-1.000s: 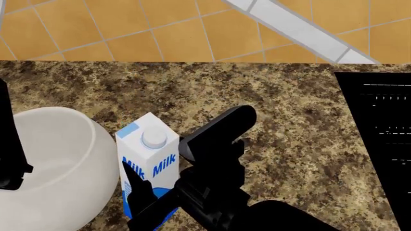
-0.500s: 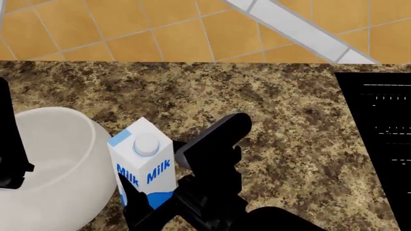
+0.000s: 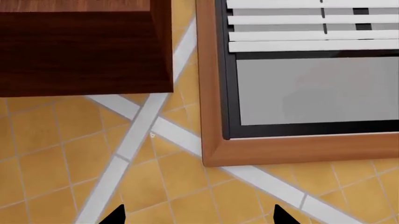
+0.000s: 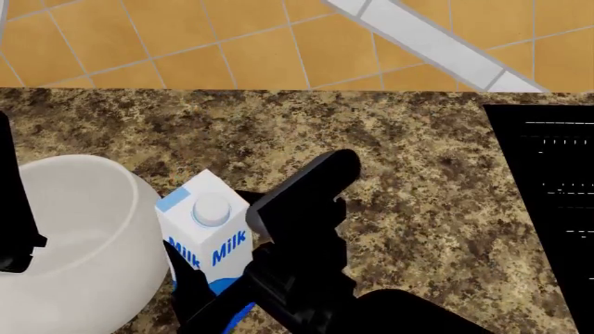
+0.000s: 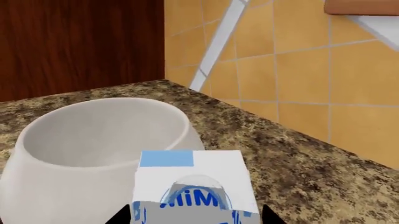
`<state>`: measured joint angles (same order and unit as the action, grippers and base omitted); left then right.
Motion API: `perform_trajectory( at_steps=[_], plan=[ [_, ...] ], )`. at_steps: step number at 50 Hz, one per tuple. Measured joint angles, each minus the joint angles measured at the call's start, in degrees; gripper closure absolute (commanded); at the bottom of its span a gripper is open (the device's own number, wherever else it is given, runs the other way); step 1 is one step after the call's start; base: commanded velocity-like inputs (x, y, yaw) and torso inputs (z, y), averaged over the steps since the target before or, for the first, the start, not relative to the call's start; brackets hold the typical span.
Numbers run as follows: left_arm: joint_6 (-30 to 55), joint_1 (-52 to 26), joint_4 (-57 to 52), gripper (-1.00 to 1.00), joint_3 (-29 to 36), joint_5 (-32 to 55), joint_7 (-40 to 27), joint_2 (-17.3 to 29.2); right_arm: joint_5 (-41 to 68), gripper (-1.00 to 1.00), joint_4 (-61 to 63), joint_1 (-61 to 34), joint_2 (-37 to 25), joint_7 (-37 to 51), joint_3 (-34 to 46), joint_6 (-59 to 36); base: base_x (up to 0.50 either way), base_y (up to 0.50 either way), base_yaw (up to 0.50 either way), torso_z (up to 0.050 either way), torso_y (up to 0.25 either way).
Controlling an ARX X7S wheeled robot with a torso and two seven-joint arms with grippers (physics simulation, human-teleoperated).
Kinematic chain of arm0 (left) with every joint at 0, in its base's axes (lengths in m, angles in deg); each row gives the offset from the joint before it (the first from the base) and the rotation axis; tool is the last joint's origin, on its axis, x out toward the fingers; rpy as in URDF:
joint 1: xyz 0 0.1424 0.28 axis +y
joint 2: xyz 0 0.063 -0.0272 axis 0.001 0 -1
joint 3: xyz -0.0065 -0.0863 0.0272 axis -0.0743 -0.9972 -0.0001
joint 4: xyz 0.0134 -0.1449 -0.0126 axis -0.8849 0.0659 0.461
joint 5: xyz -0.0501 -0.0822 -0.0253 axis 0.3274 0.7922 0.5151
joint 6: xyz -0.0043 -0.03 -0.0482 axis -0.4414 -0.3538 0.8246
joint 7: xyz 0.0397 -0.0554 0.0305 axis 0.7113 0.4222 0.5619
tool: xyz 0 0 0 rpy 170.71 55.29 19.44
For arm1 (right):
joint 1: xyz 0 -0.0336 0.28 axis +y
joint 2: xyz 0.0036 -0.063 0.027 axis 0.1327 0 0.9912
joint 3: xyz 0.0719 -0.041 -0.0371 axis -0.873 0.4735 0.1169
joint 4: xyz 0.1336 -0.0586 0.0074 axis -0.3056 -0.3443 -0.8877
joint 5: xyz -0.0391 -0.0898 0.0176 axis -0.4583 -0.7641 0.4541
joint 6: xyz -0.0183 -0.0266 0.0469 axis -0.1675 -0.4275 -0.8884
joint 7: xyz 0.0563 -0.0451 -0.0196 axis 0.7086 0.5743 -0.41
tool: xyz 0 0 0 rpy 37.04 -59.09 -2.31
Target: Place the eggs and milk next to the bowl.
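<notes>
At the head view's left edge only a dark part of the left arm shows; the left gripper [image 3: 198, 217] has its tips apart over tiled wall. The bowl [image 4: 69, 243], plain white, stands on the speckled counter [image 4: 418, 181]. Just beside it stands the milk [image 4: 206, 240], upright, released but still flanked by the right gripper [image 5: 198, 215], whose arm hides the carton's base.

Matte black robot arms, no markings.
Right arm [image 4: 307, 257]: blocky, angular black links, rounded near its base. Left arm [image 4: 17, 216]: flat black slab with a notched edge.
</notes>
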<state>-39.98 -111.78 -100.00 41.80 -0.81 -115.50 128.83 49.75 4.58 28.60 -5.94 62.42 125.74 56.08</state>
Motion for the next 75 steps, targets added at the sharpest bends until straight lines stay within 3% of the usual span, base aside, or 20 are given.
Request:
perform_trajectory(
  at_steps=[41,75],
  plan=[
    [0.4,-0.5,0.2,-1.0,-0.7,0.5,-0.5,0.9,3.4,-1.0,6.9,-7.4,-1.3,3.9,-3.1,-4.2,0.0,0.0,0.0,0.0,0.0],
    [5.7,-3.1,-2.7,-1.0,-7.9,5.0,-3.7,9.5,12.2,-1.0,19.5,-14.3,-12.0,14.7,-13.0,-6.4,0.0,0.0,0.0,0.0,0.0]
  ],
)
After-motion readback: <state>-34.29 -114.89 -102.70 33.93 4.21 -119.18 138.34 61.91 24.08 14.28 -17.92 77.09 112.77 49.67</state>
